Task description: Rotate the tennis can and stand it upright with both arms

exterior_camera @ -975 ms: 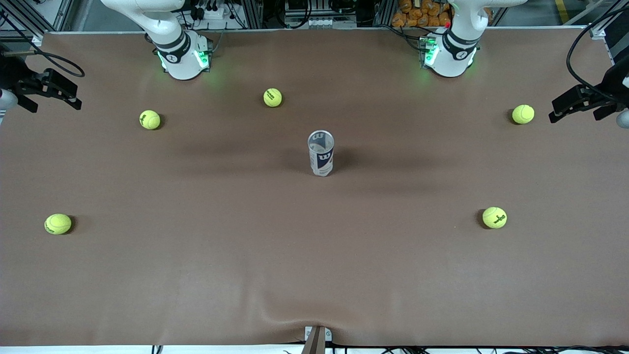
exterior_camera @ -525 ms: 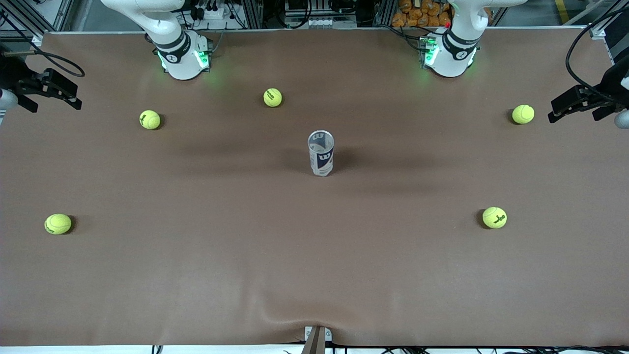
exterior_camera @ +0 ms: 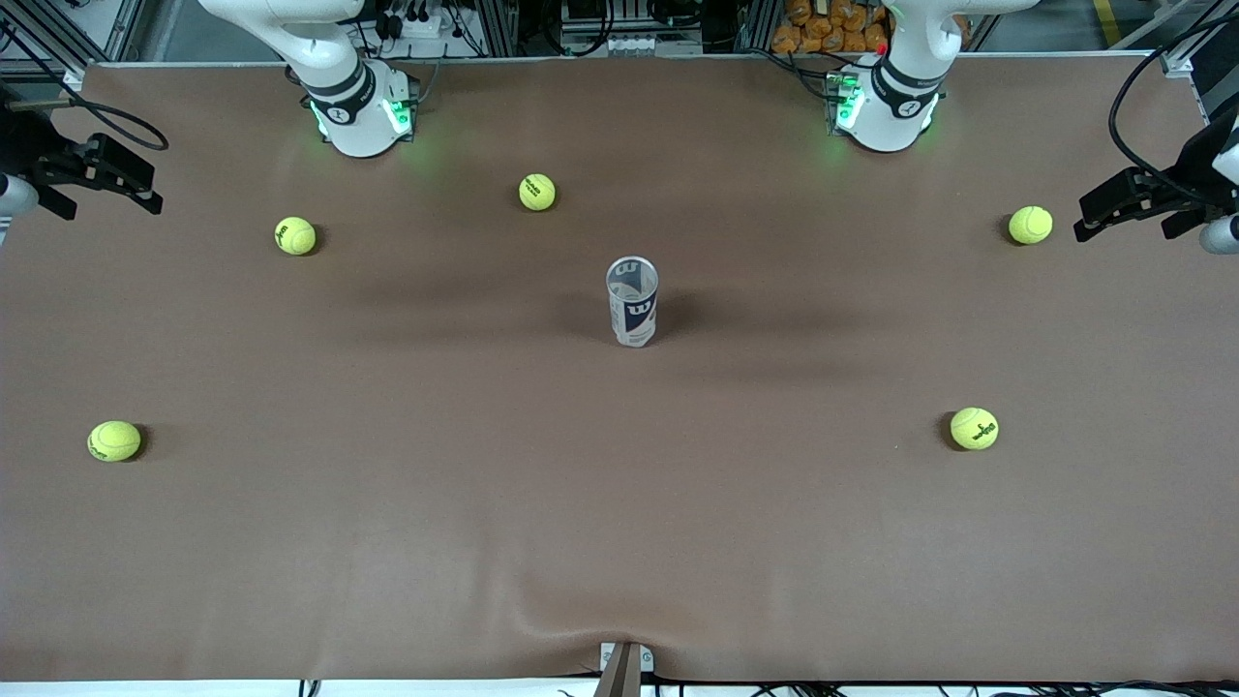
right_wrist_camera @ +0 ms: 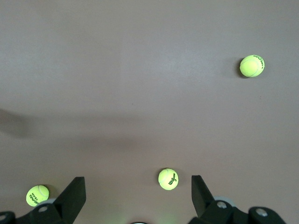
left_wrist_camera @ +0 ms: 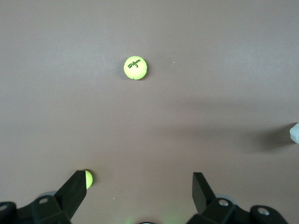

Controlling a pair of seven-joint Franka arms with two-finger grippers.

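left tool: the left tool (exterior_camera: 1099,215) hangs over the left arm's end of the bench, way out at the edge, fingers spread wide with nothing between them (the left wrist view shows both black fingers (left_wrist_camera: 74,189) parted over bare bench)
right tool: same deal at the right arm's end, the right tool (exterior_camera: 131,184) is spread wide too, holding nothing, fingers (right_wrist_camera: 74,191) apart in the right wrist view
what changed: barely anything tbh, compared with a second ago the left tool has crept a touch inward toward the middle of the bench and the right one has hardly budged, the can and the balls sit exactly where they were
tennis can: the tennis can (exterior_camera: 632,312) stands upright in the middle of the bench, open mouth up, W logo facing the front camera, well apart from both tools and roughly midway between them
nearest stuff to the left tool: a tennis ball (exterior_camera: 1030,225) just beside it on the bench, another ball (exterior_camera: 974,428) further off toward the front camera
nearest stuff to the right tool: a ball (exterior_camera: 294,235) near it, one (exterior_camera: 114,440) closer to the front camera, and one (exterior_camera: 536,192) out toward the can
what it means: looks to me like the uprighting is already done, can's standing on its own and both arms are parked clear of it, so nothing left but to stay out of its way
bench: brown bench (exterior_camera: 619,542), a small wrinkle at the edge nearest the front camera
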